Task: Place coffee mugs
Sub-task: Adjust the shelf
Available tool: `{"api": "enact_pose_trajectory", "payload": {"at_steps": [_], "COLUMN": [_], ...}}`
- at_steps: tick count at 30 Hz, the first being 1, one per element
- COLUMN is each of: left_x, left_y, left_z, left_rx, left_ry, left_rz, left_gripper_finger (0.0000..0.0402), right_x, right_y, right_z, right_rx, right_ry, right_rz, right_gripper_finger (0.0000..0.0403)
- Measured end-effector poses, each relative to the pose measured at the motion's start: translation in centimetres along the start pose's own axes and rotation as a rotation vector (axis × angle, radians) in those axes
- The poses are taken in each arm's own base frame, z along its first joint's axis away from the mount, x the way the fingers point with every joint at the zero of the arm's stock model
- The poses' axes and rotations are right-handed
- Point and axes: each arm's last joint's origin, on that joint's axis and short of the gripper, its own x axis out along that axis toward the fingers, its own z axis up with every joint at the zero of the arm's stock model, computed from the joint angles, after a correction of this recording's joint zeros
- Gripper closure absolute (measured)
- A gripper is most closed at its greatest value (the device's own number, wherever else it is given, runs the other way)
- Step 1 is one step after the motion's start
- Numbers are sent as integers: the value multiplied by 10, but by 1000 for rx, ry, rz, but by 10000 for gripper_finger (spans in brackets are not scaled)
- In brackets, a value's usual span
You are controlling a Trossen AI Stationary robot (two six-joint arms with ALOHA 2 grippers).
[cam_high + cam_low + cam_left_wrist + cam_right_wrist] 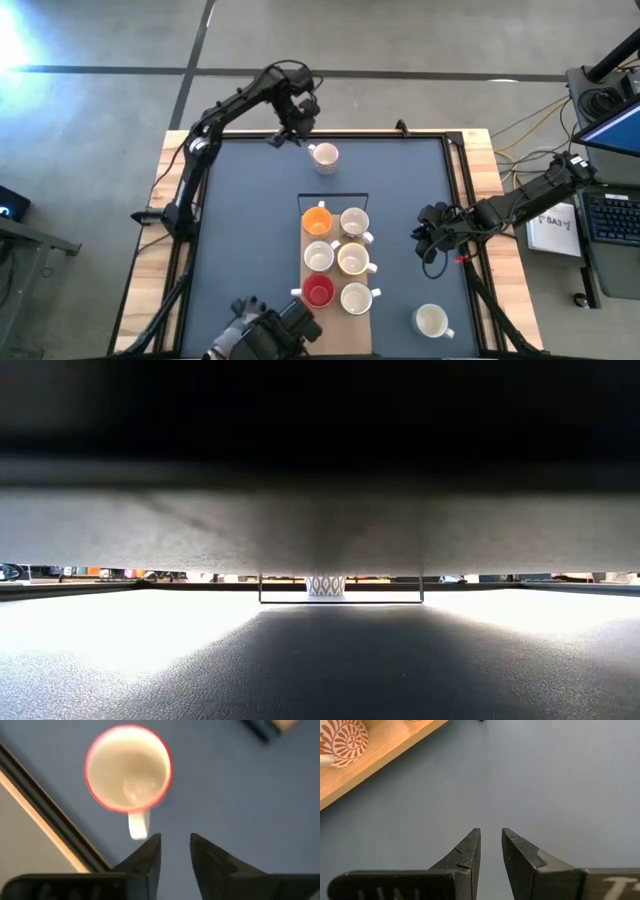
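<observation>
The tabletop (250, 200) carries a dark blue mat inside a wooden frame. A narrow wooden board (337, 335) lies at the 6 o'clock side of the mat, running toward the centre. It serves as the collection place: six coffee mugs stand on it in two columns of three, close together, so the board appears to be nearly full.

The left column holds the orange mug (317, 220) at its 12 o'clock end, a cream mug (318, 255) in the middle and the red mug (318, 291) at its 6 o'clock end. The right column holds three pale mugs (352, 259), handles turned toward 3 o'clock.

Two mugs stand off the board. A pale mug with a reddish rim (325, 156) stands upright at 12 o'clock on the mat. A white mug (432, 320) stands at about 5 o'clock.

The left pincer (292, 130) hangs just beside the rimmed mug, on its 10 o'clock side. In the left wrist view its fingers (149, 854) stand a narrow gap apart and hold nothing; the handle (138, 826) points toward them and lies just outside the gap. Judged from this, the handle is the intended hold and the pincer needs shifting to straddle it.

The right pincer (432, 236) waits at 3 o'clock over bare mat, its jaws narrowly parted and empty.
</observation>
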Motion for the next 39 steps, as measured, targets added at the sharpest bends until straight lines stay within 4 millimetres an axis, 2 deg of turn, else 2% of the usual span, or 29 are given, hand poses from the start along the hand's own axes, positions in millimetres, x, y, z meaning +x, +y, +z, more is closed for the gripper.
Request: {"api": "enact_pose_trajectory", "payload": {"at_steps": [7, 16, 20, 24, 27, 31, 35, 39], "left_x": [12, 24, 17, 1, -14, -28, -36, -37], "left_y": [-4, -12, -13, -16, -20, -23, -23, -18], "left_z": [-8, -14, -12, -7, 0, 12, 21, 25], "left_rx": [101, 169, 203, 206, 139, -51, -254, -360], "left_ry": [89, 129, 134, 137, 127, 22, -123, -241], "left_rz": [-52, -98, -80, -27, 32, 107, 136, 148], "left_gripper_finger": [364, 367, 364, 351, 338, 328, 326, 321], "right_x": [0, 0, 0, 0, 0, 0, 0, 0], "right_y": [0, 0, 0, 0, 0, 0, 0, 0], "right_z": [0, 0, 0, 0, 0, 0, 0, 0], "right_rx": [-1, 0, 0, 0, -1, -1, -1, -1], "right_ry": [0, 0, 0, 0, 0, 0, 0, 0], "right_rz": [0, 0, 0, 1, 0, 0, 0, 0], "right_gripper_finger": [335, 335, 335, 335, 335, 335, 335, 335]}}
